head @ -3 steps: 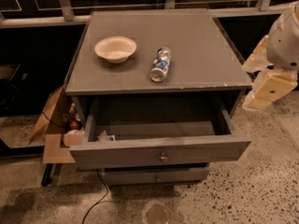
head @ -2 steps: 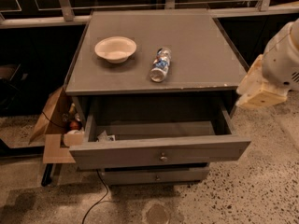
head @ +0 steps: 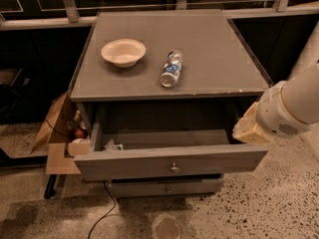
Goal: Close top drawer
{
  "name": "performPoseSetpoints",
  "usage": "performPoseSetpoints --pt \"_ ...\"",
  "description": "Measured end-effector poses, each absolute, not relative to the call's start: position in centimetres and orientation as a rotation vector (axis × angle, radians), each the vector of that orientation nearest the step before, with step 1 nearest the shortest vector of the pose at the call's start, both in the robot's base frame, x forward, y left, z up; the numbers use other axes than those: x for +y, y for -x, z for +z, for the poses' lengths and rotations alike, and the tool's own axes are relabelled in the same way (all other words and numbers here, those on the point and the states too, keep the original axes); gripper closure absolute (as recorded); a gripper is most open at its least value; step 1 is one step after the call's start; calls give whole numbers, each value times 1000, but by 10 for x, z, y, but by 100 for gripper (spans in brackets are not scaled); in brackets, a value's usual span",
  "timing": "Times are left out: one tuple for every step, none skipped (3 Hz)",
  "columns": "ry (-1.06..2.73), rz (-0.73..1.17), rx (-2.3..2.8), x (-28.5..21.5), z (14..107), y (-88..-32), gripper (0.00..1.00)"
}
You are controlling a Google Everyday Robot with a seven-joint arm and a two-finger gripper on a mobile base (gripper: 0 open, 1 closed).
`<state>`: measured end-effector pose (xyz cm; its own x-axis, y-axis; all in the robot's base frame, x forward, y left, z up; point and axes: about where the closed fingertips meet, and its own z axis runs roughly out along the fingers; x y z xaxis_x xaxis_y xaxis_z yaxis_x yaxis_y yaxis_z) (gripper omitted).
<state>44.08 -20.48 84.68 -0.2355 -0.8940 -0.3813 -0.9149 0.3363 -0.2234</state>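
The top drawer (head: 149, 164) of the grey cabinet is pulled far out, and its front panel has a small round metal knob (head: 174, 168) at the centre. A bit of crumpled paper lies inside at the left. My gripper (head: 248, 128), beige at the end of the white arm (head: 294, 103), is at the drawer's right front corner, just above the front panel's right end. It holds nothing that I can see.
On the cabinet top (head: 214, 39) are a white bowl (head: 123, 51) and a metal can (head: 171, 68) lying on its side. A shallower drawer (head: 167, 187) sits below. A cardboard box with items (head: 57, 133) stands left of the cabinet. A cable (head: 102, 218) runs over the speckled floor.
My arm and gripper have moved down and to the left, from beside the cabinet top's right edge to the open drawer's right front corner. The drawer has not moved.
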Motion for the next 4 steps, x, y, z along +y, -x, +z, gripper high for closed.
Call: performPoseSetpoints --pt "1539 194 2223 -205 782 -438 100" --pt "1534 271 2272 -203 737 -427 100" --pt "1539 256 2261 -205 733 -426 100" --pt "1542 186 2212 -212 716 -431 100"
